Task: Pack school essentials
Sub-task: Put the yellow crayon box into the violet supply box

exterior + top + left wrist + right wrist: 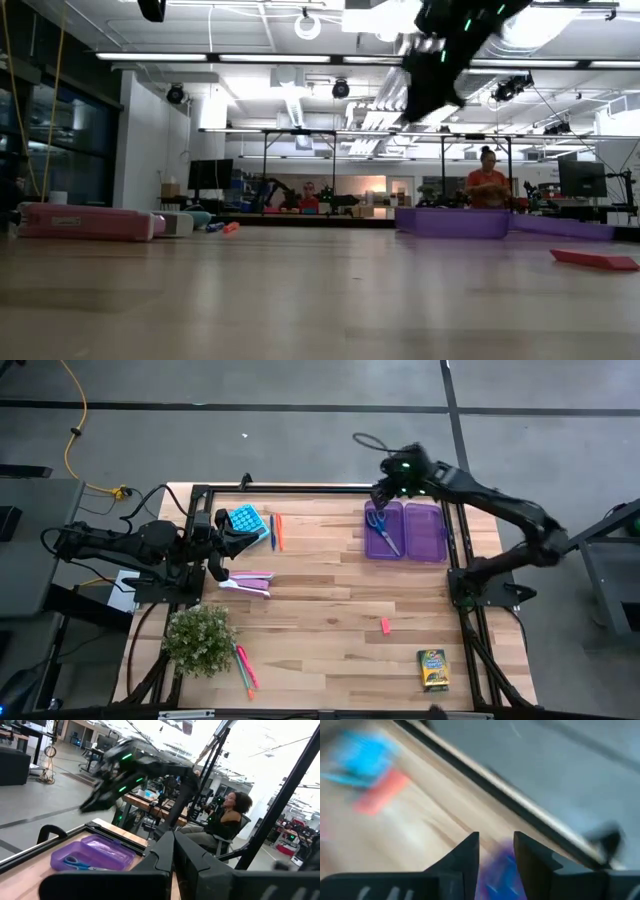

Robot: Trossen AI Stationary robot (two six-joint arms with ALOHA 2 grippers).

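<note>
Wooden counter [320,590] inside a black frame, grey floor all around, and beyond it a big workshop room with a person in an orange top [487,187] at a desk far back.

The purple case [405,530] lies open near the far edge on the right side, and the scissors [381,528] are lying in its left half. The right gripper [383,491] hangs above the far edge of that case, clear of it, with its fingers parted and nothing between them.

The left gripper [238,538] sits over the far left corner, just beside a blue item [244,518] and the orange and blue pens [275,531]. Its fingers are clenched.

Rest of the stuff is spread out: a pink and white item [248,583] near the left arm, the potted plant [200,639] at the near left corner with the pink and green pens [244,667] just beside it, the pink eraser [385,625] out mid-counter, and the crayon box [432,669] at the near right, well apart from the case.
</note>
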